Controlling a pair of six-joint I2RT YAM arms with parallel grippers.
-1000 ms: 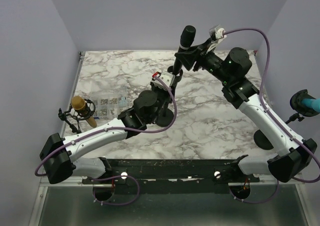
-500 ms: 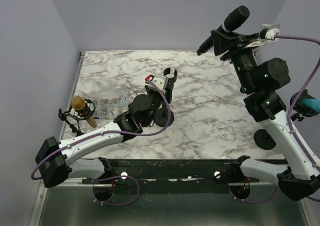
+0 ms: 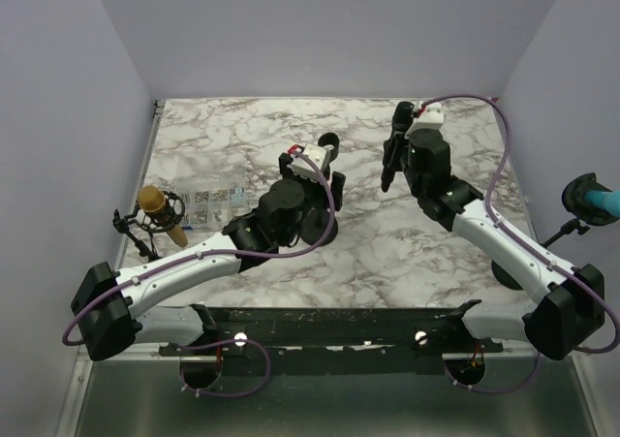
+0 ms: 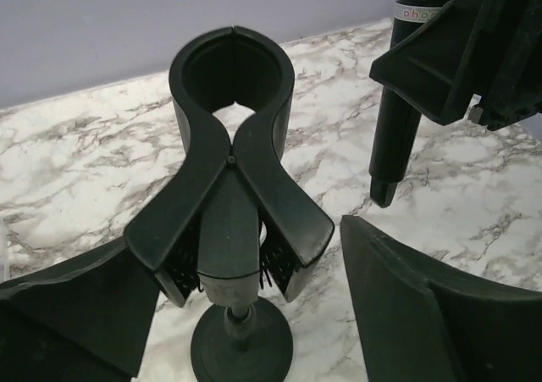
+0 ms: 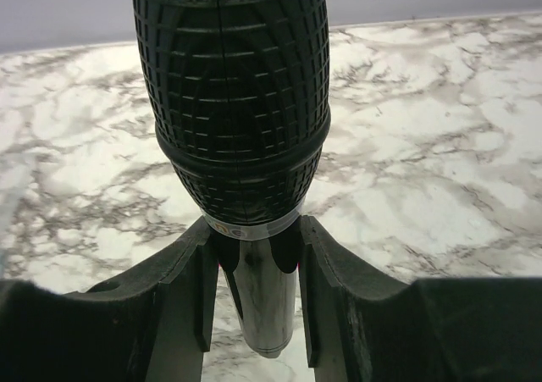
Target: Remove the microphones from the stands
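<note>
Left wrist view is showing the left gripper [image 4: 235, 238] holding its jaws apart on either side of the stand [image 4: 254, 174]. Rightward, the microphone [image 4: 395, 136] is hanging clear of the clip, tail end down, well above the marble table [image 4: 102, 162]. The right gripper [image 5: 254, 238] is clamping its shaft below the grille.

A marble-patterned tabletop [image 3: 223, 132] is enclosed by lilac walls [image 3: 320, 30]. At its left edge a gold-headed microphone [image 3: 152, 202] is held tilted in a small black tripod mount [image 3: 129, 230]. A clear compartmented box [image 3: 208, 202] is set just to its right. A teal object [image 3: 591, 197] is seen at the far right, partly cut off.
</note>
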